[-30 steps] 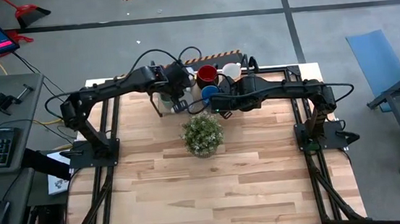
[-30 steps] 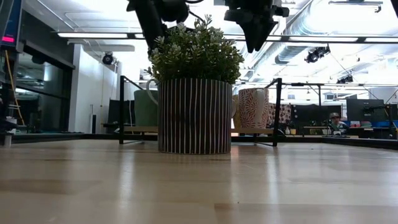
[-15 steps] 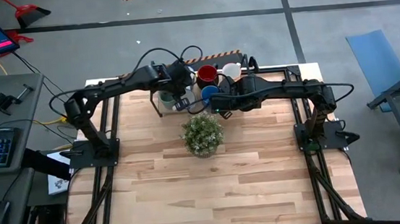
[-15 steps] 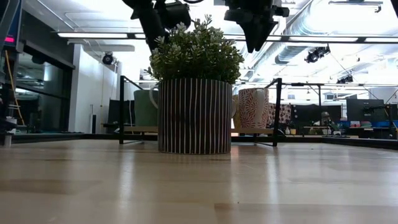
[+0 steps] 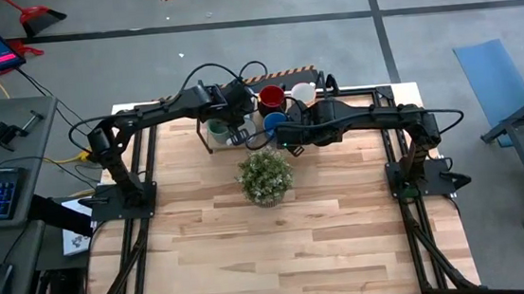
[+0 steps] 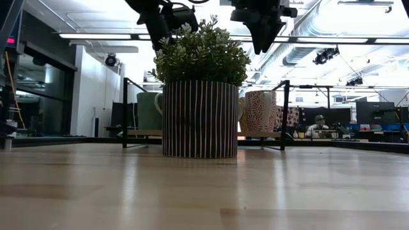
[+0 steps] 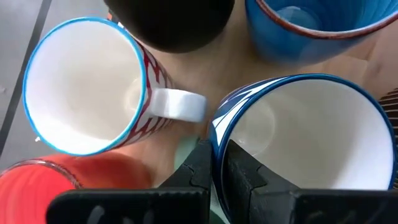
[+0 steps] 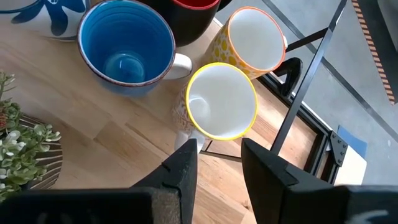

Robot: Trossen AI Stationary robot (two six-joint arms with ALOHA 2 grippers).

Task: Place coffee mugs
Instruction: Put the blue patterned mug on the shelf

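Observation:
Several mugs cluster at the table's far middle. In the left wrist view I see a white mug with blue stripes [image 7: 305,137], a white mug with a red pattern [image 7: 84,93], an orange one [image 7: 74,177] and a blue one [image 7: 311,25]. My left gripper [image 7: 221,168] is shut on the striped mug. My right gripper [image 8: 217,162] is open and hovers above a yellow-rimmed mug [image 8: 221,99], beside the blue mug [image 8: 127,46], an orange-rimmed mug [image 8: 255,40] and a dark red mug [image 5: 270,97]. A teal-green mug [image 5: 215,129] stands on a low raised shelf to the left. My left gripper pinches the striped mug's rim [image 7: 216,140] on the side nearest the wrist, one finger [image 7: 242,174] inside the cup and one outside. The fingers come from above, pointing down. The mug sits upright. I cannot tell whether it is lifted clear.
A leafy plant in a striped pot [image 5: 265,177] stands just in front of the mugs and hides much of them in the low view [image 6: 199,115]. Black frame bars [image 8: 305,81] run along the far edge behind the mugs. The near half of the wooden table [image 5: 281,250] is bare.
My left gripper has moved slightly down. My right arm has kept still.

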